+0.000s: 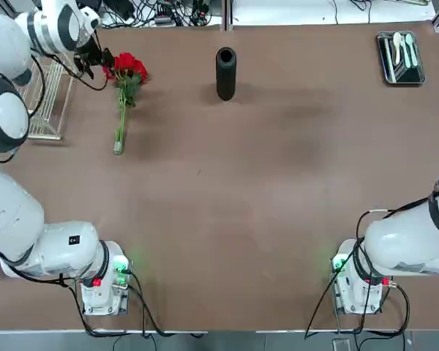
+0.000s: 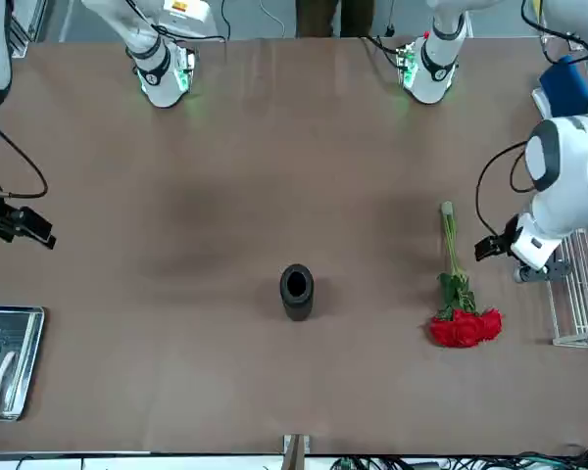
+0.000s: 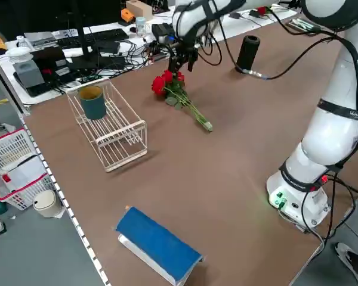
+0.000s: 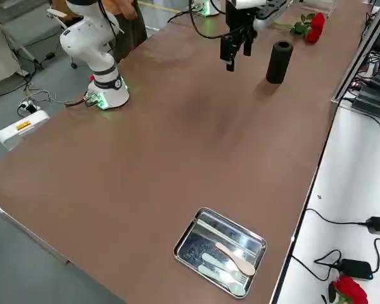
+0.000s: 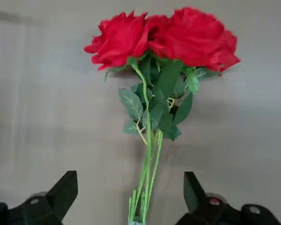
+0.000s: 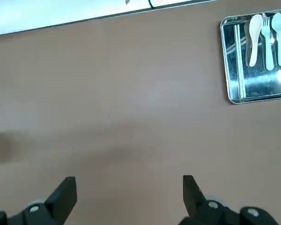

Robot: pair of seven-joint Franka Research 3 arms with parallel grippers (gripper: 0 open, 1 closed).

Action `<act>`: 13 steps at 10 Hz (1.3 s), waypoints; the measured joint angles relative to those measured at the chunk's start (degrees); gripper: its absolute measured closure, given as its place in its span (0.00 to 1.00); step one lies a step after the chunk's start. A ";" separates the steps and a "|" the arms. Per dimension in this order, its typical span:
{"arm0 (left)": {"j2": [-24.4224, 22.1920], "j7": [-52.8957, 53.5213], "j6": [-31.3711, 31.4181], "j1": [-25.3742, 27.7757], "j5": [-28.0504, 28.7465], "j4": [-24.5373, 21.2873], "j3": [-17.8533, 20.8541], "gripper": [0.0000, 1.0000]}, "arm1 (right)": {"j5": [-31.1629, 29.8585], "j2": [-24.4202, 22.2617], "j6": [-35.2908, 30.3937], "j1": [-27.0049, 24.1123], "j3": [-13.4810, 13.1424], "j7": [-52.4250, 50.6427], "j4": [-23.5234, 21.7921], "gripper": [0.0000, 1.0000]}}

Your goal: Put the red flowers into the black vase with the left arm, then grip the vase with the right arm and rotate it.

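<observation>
A: How should the roses (image 1: 127,73) have been taken?

B: By the stems, below the leaves, left gripper (image 1: 92,57) lowered astride them; its jaws stood wide, holding nothing.

A: And their look?

B: Red heads, green leaves, thin stems, lying flat at ten o'clock on the table, well apart from the upright vase (image 1: 225,73) at twelve. The right gripper (image 2: 24,226) hung wide open, empty.

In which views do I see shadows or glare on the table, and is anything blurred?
Top view: the black vase casts a soft shadow on the table. Right wrist view: the metal tray shows bright glare. Left wrist view: the red flowers look slightly soft, with a faint shadow beside them.
</observation>
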 joint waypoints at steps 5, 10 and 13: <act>4.45 -0.07 19.37 0.78 0.00 -12.03 0.00 0.00 | 0.00 0.00 -1.34 -1.18 -0.05 0.00 0.00 0.00; 8.81 -0.07 24.53 1.23 0.00 -11.94 -0.15 0.00 | 0.00 0.00 -1.65 -1.19 -0.06 0.00 0.00 0.00; 8.84 -0.07 24.87 1.07 0.00 -11.69 -0.67 0.00 | 0.00 0.00 -1.94 -1.20 -0.07 0.00 0.00 0.00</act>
